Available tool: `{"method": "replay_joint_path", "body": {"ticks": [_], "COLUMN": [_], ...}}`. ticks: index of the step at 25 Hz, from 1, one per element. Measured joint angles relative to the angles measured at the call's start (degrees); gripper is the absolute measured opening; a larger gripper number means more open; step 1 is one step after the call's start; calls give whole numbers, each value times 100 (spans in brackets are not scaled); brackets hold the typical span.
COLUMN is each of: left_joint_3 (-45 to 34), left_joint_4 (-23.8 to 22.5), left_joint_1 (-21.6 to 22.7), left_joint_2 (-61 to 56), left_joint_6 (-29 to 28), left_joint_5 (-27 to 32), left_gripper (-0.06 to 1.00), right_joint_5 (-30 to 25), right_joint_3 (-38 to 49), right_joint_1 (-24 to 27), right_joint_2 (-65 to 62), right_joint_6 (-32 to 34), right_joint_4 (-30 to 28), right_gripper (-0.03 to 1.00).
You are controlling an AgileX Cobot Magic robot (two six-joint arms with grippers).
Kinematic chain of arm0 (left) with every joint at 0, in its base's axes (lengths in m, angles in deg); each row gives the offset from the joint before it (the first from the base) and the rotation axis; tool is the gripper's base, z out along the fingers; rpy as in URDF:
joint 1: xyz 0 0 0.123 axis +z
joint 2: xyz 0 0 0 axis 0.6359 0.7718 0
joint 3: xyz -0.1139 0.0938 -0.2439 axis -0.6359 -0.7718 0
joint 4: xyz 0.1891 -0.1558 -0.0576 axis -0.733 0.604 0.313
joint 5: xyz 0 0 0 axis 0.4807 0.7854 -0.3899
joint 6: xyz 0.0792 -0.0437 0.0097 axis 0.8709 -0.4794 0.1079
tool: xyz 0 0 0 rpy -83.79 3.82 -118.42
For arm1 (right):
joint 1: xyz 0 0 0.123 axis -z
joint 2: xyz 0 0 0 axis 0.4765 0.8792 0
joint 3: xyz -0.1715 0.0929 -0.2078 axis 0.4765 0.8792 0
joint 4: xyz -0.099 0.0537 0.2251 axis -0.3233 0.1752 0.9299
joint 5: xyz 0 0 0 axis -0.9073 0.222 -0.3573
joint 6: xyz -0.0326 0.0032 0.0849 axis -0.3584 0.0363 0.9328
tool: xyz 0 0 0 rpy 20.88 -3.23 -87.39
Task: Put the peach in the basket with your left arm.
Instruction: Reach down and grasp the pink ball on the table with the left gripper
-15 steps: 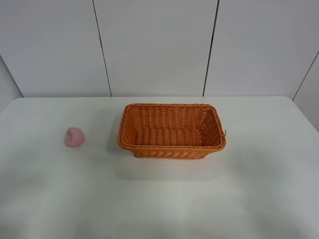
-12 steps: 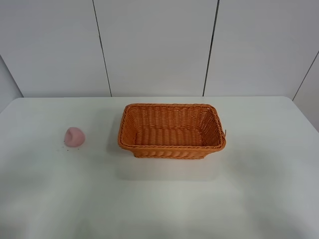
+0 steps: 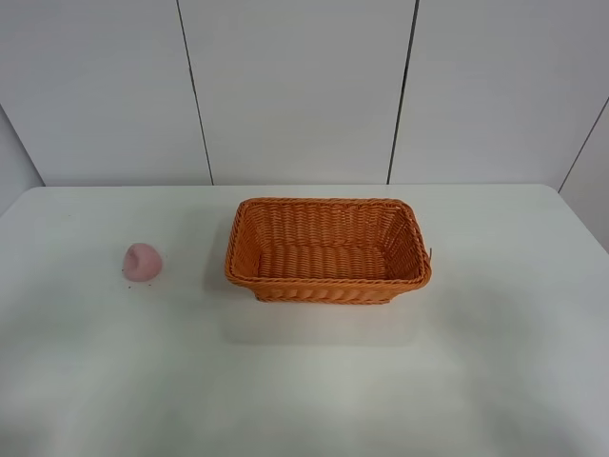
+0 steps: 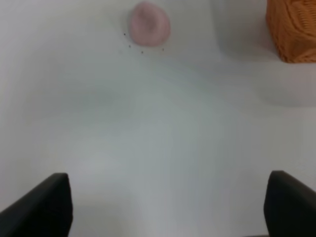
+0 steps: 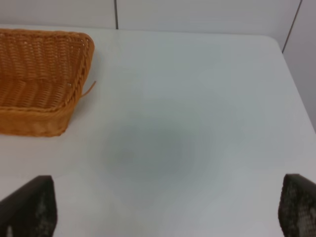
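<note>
Closest in: the left gripper (image 4: 168,210) shows as just two black fingertips (image 4: 47,207) in its wrist cam. They're spread wide w/ only white table (image 3: 304,400) between them, so it's holding nothing. It isn't touching anything either.

The right gripper (image 5: 164,210) is the same deal: two dark fingertips (image 5: 29,210) far apart w/ bare tabletop between. It's over the right part of the table, and its cam takes in the far right corner.

Next out is the peach (image 3: 142,262), a small pale pink lump. It sits on the table close to the left edge, somewhat nearer the far edge than the near one. It's well apart from the basket (image 3: 328,283) and not in it. In the left wrist cam it's out ahead of the spread fingertips w/ a good stretch of table between. There are a few tiny dark specks (image 4: 129,47) on the surface right beside it.

The basket is orange wicker, rectangular, upright w/ the mouth up. It's approx midway between the left & right edges, toward the far edge, long sides parallel to that edge. Inside it's just weave AFAICT. One loose strand (image 5: 90,89) pokes out at its right end.

Furthest back, behind the far edge, are white wall panels (image 3: 295,86) w/ thin dark seams.
</note>
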Motion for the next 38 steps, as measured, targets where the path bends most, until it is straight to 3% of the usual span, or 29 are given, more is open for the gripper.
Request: {"method": "replay_joint_path", "body": {"ticks": [12,23,29,38], "left_joint_3": [1927,4686,5651,5786], "left_joint_4": [17,17,243,128], "left_joint_1": [0,0,0,0], "left_joint_2": [5001,9361,10571,11299], "left_joint_6": [16,82,82,82], "left_joint_5": [-1187,-831,-822,-1246], "left_gripper": [81,81,81,81], "right_joint_5": [0,0,0,0], "right_joint_3": [0,0,0,0], "right_joint_1": [0,0,0,0], "right_joint_2": [0,0,0,0], "right_joint_6": [0,0,0,0], "right_joint_4": [0,0,0,0], "right_gripper": [69,69,69,69]}}
